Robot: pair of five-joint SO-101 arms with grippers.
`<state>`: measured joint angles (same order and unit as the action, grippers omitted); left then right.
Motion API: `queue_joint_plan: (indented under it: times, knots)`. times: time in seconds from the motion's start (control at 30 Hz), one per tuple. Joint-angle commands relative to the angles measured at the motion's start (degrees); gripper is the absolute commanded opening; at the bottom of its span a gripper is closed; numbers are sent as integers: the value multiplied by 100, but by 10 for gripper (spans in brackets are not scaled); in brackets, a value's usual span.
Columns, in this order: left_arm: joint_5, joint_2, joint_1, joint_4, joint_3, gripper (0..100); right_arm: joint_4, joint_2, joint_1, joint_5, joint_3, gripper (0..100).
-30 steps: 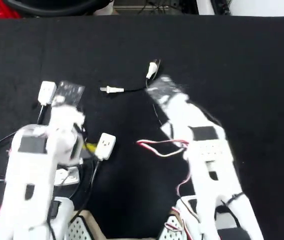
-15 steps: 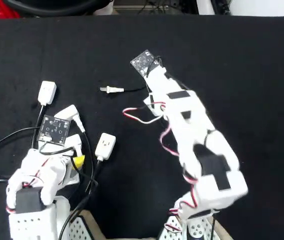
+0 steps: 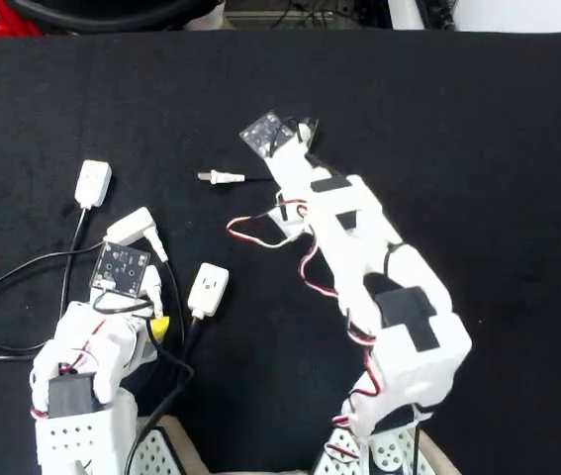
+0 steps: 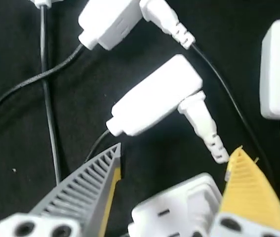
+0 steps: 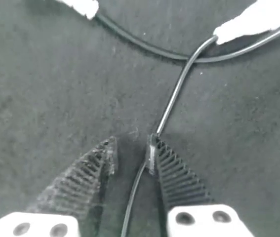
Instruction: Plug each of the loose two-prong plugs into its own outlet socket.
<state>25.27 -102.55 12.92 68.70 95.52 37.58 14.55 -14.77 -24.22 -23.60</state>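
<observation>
One loose two-prong plug [image 3: 221, 178] lies on the black cloth, and a second plug [image 3: 305, 130] lies beside the right arm's wrist; a thin black cable [image 5: 177, 94] joins them. My right gripper [image 5: 129, 150] hangs low over that cable, open by a narrow gap, with the cable running along one finger. White outlet sockets [image 3: 93, 183] [image 3: 208, 289] lie at the left. My left gripper [image 4: 178, 150] stands open over another white socket [image 4: 177, 215], which lies between its grey and yellow fingers. Two corded white blocks [image 4: 154, 96] [image 4: 110, 19] lie beyond it.
Black cords [image 3: 33, 265] trail across the cloth around the left arm [image 3: 87, 356]. Red and white servo wires [image 3: 260, 223] loop off the right arm [image 3: 359, 247]. The cloth's far and right parts are bare.
The left arm has pulled back from the far-left socket toward the near edge. The right arm has stretched forward and swung left, bringing its wrist over the cable between the two plugs.
</observation>
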Motion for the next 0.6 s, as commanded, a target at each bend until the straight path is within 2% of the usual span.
queue_joint_plan:
  times: [0.0,0.2,0.33,0.43,0.57]
  knots:
    - [88,-185,31,123,-13,328,633,312,123,53,848,109]
    - [97,-185,31,149,-13,328,1310,875,220,-9,1640,106]
    - [97,-185,31,149,-4,328,1363,919,246,-237,1692,102]
    - [97,-185,22,141,-4,328,1451,927,246,-404,1701,10]
    - [105,-185,22,141,-4,328,1846,901,299,-624,1710,11]
